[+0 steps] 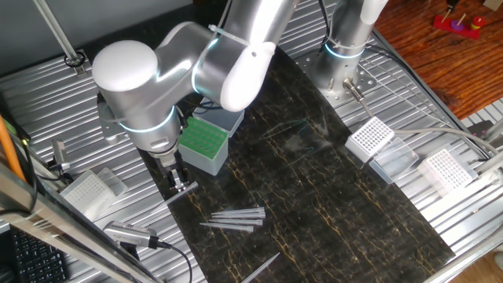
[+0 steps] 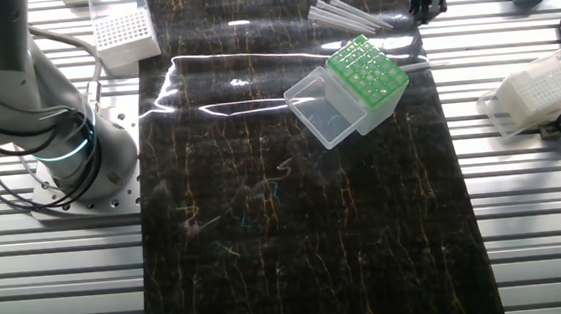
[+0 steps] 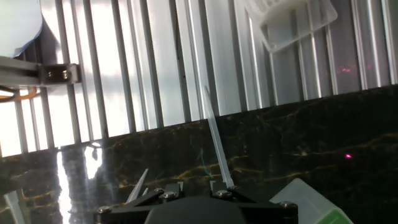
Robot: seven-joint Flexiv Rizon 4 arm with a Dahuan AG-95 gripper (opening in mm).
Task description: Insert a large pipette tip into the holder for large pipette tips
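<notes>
Clutter first, all placed relative to the translucent pale grey-blue box with green perforated grid top (image 2: pixel 365 73), i.e. the large-tip holder, which sits on the black gold-veined mat (image 2: pixel 306 225) near the mat's edge. Its hinged clear lid (image 2: pixel 319 114) hangs open off one side, resting on the mat. Grid holes look unfilled in the other fixed view, though too small to be sure. Loose pile of long clear pipette tips (image 1: pixel 234 218) lies on the mat near the holder, well apart from it, not touching. White grid-topped rack (image 2: pixel 123 31) sits off the mat on the slatted aluminium table (image 2: pixel 538 237), far across from the holder; another white rack in a clear case (image 2: pixel 534 94) sits on the slats on the holder's other side.

Two-finger gripper (image 1: pixel 178 179) hangs just beside the holder, over the mat's edge, w/ the big silver arm (image 1: pixel 173 67) looming above the holder. Hand view: a long clear pipette tip (image 3: pixel 217 149) lies on the mat below the fingers (image 3: pixel 221 185), not held, pointing toward the slats; holder's corner shows low in that view.
</notes>
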